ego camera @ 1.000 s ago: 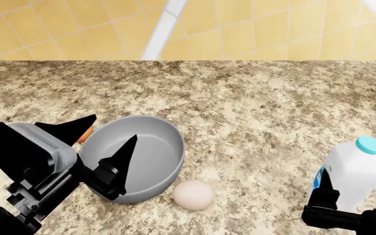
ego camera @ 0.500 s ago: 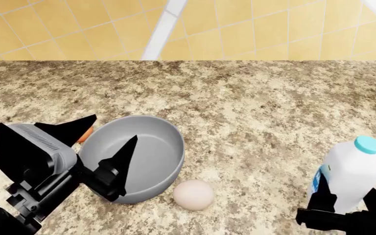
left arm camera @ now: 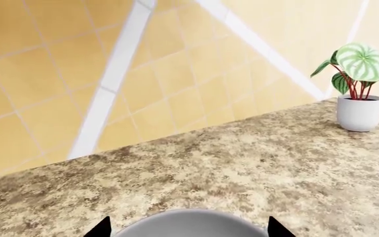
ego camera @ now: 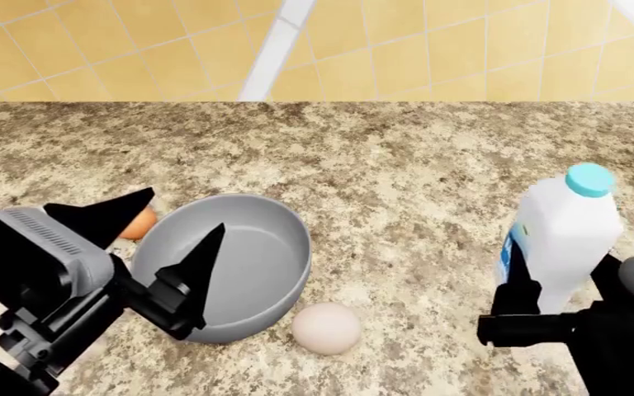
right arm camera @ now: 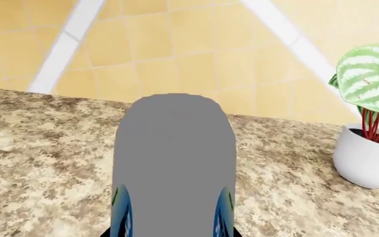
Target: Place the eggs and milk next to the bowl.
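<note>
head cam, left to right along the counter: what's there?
Orange-brown egg → wide matte grey bowl → pale pinkish-white egg → white plastic milk jug with light-blue cap, held by the right gripper. The open left gripper overlaps the bowl, so it is left unranked.

orange-brown egg (ego camera: 139,222) half hidden behind left tool (ego camera: 158,247); white plastic milk jug (ego camera: 560,247) base hidden by right tool (ego camera: 548,309).
</note>
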